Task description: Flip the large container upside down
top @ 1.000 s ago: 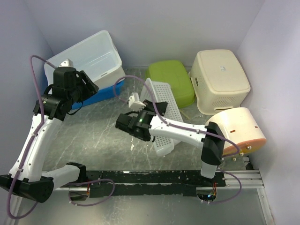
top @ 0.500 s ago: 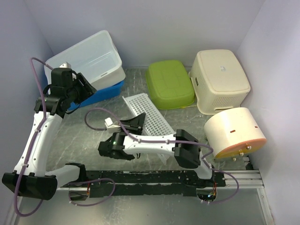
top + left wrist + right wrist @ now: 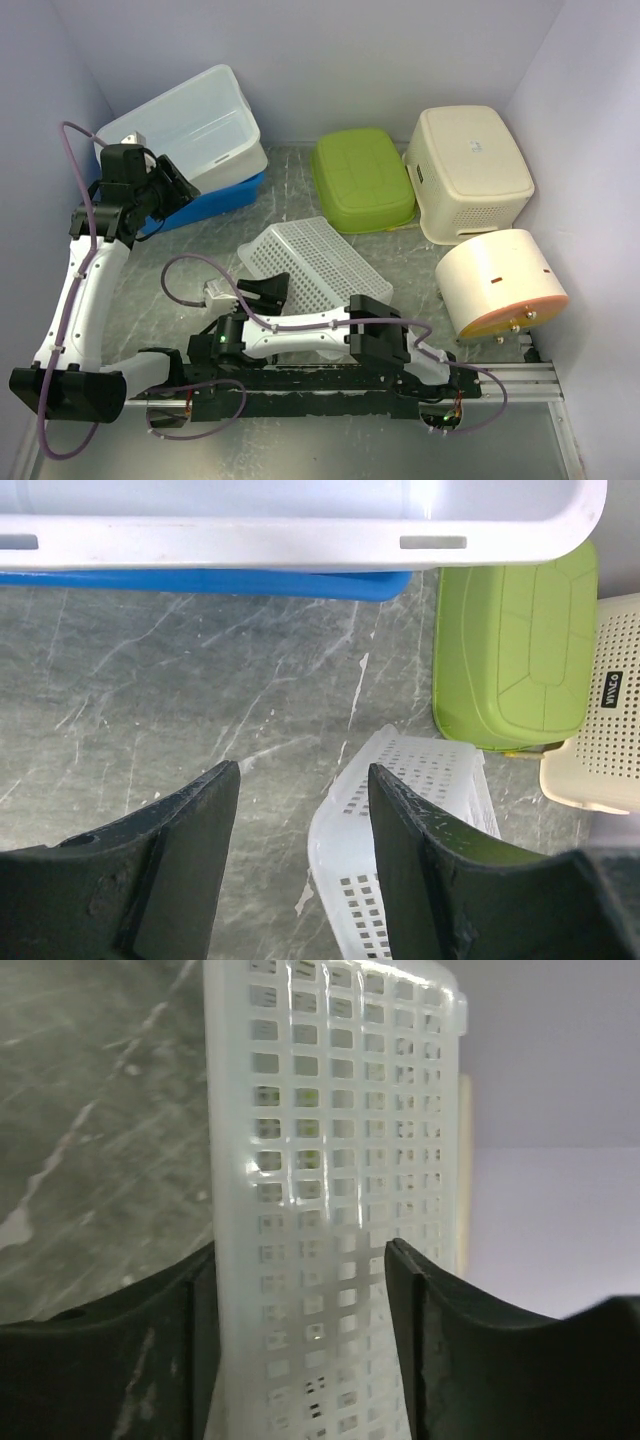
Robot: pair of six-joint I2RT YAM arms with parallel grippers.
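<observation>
The large container, a white perforated basket (image 3: 312, 260), is tipped partway over in the middle of the table. It also shows in the left wrist view (image 3: 400, 810). My right gripper (image 3: 272, 287) sits low at the basket's near left edge. In the right wrist view the basket's wall (image 3: 330, 1140) stands between the jaws of that gripper (image 3: 300, 1252), which are open, with a gap on the right side. My left gripper (image 3: 182, 186) hangs open and empty at the back left, its fingertips (image 3: 225, 780) above bare table.
A clear tub (image 3: 190, 125) leans on a blue tray (image 3: 228, 194) at the back left. A green bin (image 3: 363, 180) and a cream basket (image 3: 470, 170) stand upturned at the back. A round cream container (image 3: 500, 280) lies at the right. A black rail (image 3: 330, 378) runs along the near edge.
The right arm swung the basket from standing on edge down toward the near left, tipping it partway over, then its jaws opened. The left arm drifted slightly left.
</observation>
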